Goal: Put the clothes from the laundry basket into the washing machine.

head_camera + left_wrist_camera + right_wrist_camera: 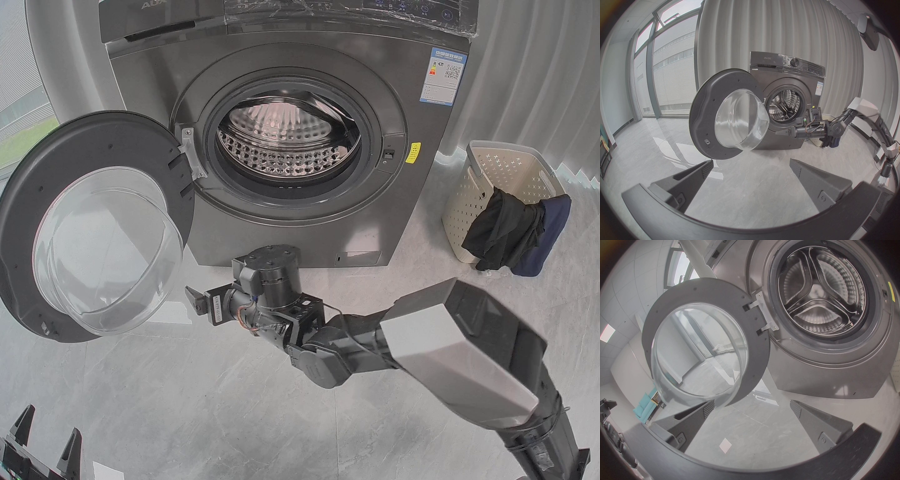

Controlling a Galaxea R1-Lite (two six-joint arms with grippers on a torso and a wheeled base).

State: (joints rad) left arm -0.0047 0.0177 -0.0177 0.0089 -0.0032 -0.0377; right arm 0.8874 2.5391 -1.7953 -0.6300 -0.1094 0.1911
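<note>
- The clothes are at the right of the head view: a black garment (503, 226) and a navy garment (551, 232) hang over the front rim of the laundry basket (459, 209), drooping down its outer side toward the floor (187, 387).
- The laundry basket is cream and perforated. It stands on the floor just beside the washing machine's right front corner, in front of a pale curtain (531, 75).
- The washing machine (156, 75) fills the upper centre of the head view, dark grey. Its shiny drum (287, 140) is exposed, with no fabric visible inside.
- Its door (94, 132) is swung wide open to the left of the frame on its hinge, the clear glass bowl facing outward.
- The right gripper (197, 300) is low in the centre of the head view, in front of the machine's base and just right of the open door's lower edge. It is well apart from the basket.
- In the right wrist view its fingers (693, 418) are spread, with nothing between them, and they face the door and drum.
- The left gripper (49, 431) sits at the bottom left corner of the head view, above the floor. Its fingers (690, 178) are spread and hold nothing.
</note>
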